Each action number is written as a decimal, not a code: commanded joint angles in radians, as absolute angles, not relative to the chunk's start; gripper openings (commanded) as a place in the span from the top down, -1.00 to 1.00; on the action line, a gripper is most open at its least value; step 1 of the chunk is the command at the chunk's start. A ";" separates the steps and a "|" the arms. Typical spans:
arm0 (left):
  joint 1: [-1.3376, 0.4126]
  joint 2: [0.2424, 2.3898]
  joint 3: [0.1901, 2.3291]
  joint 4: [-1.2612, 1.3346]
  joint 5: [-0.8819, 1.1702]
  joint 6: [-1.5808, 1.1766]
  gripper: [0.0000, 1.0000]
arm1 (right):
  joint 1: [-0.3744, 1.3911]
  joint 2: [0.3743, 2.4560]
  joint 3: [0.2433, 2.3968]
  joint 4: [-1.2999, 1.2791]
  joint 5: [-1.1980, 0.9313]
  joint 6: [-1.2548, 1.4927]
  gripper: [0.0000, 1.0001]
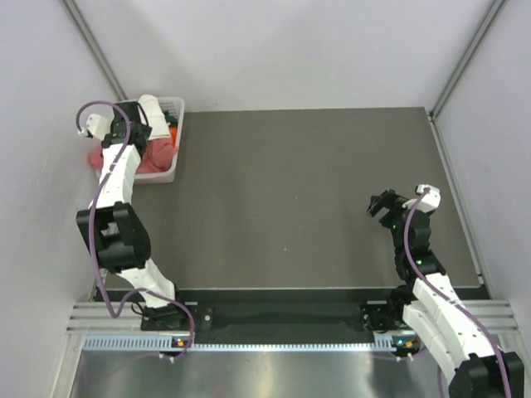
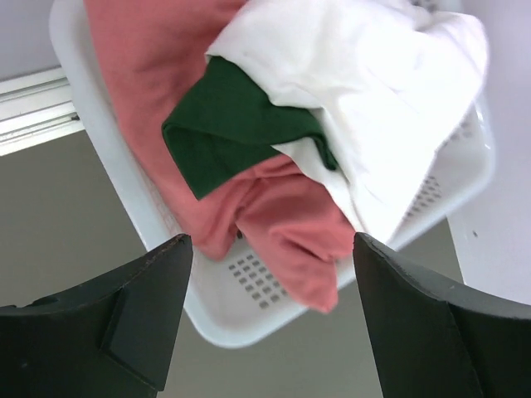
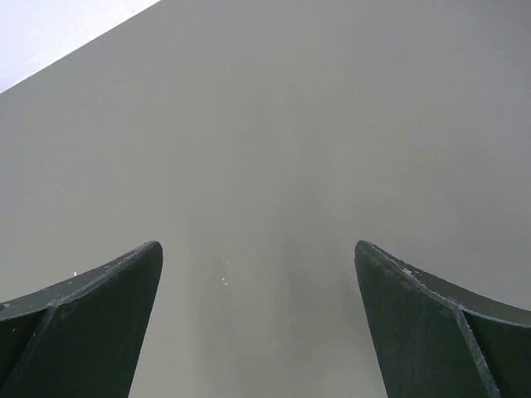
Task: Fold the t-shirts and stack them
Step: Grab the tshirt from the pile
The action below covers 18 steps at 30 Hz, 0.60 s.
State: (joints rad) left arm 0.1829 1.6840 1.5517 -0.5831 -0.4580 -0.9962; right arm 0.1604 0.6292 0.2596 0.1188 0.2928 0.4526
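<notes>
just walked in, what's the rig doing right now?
Shirt folding, with nothing folded yet. The left gripper hovers open over the white lattice basket at the far left corner of the table, holding nothing. In the basket a dusty pink t-shirt and a white t-shirt with a dark green sleeve lie crumpled together. The right gripper is also open, above bare tabletop on the right. No shirt is out on the table.

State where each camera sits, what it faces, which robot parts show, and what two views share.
Top external: overhead behind the robot, looking down on the table; left arm and right arm show.
Left wrist: above the basket, facing the t-shirts; open left jaws.
Right wrist: faces the table; open right jaws.
Shared: top and left wrist both show the basket.
</notes>
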 commanded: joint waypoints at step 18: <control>0.235 1.974 1.776 -0.491 -0.546 -0.937 -0.50 | 0.155 0.624 0.261 0.156 0.279 0.442 -0.99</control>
